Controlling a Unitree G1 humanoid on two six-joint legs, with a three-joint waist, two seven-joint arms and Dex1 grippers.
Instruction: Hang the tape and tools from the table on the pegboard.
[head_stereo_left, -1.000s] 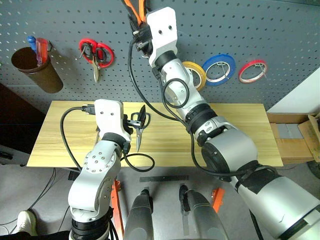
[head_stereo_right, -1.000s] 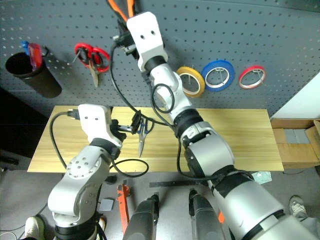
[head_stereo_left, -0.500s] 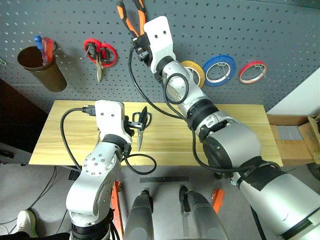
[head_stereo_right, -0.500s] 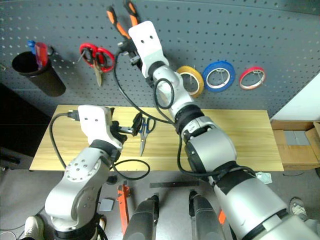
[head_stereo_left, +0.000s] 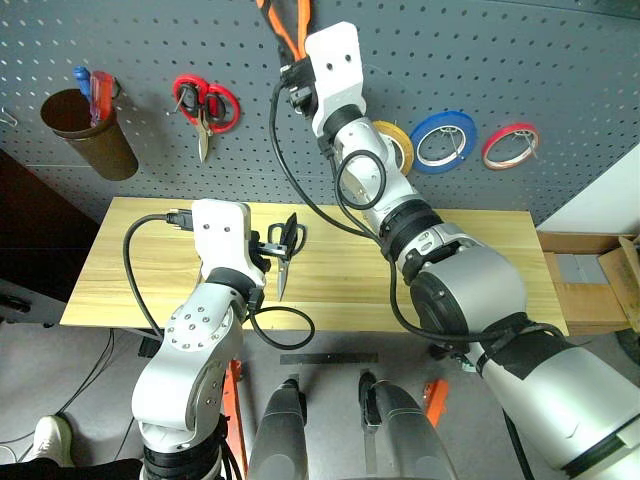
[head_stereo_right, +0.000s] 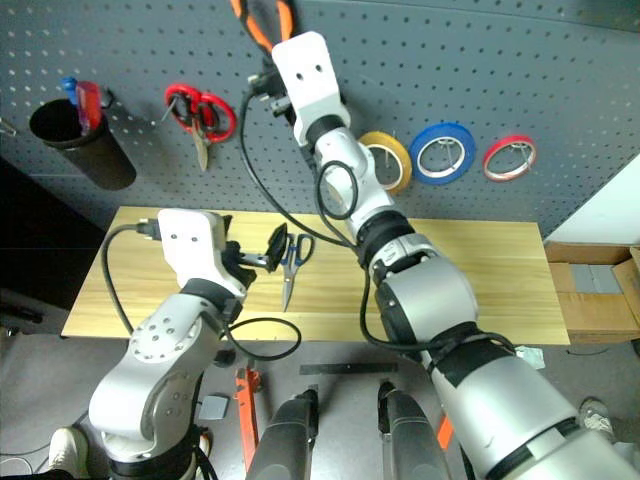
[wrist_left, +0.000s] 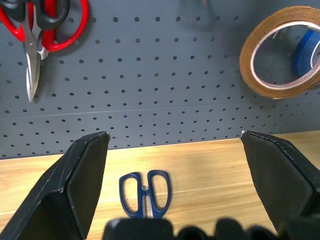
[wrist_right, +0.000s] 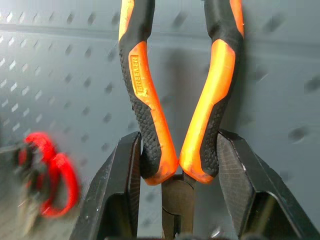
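- The red-handled scissors (head_stereo_left: 204, 104) hang on the pegboard (head_stereo_left: 560, 60), no part of this job.
- The left gripper (wrist_left: 175, 185), jaws spread wide and holding nothing, hovers over the dark-blue-handled scissors (head_stereo_right: 291, 258), which lie on the table (head_stereo_left: 480, 260) waiting to be hung.
- The right gripper (wrist_right: 180, 175) clamps the pliers (wrist_right: 175, 100) near the base of their handles, raised against the pegboard, seemingly not yet hooked.
- The tape (head_stereo_left: 395, 145) already hangs, beside the blue roll (head_stereo_left: 441, 140).
- The screwdriver stands in the cup on the pegboard.
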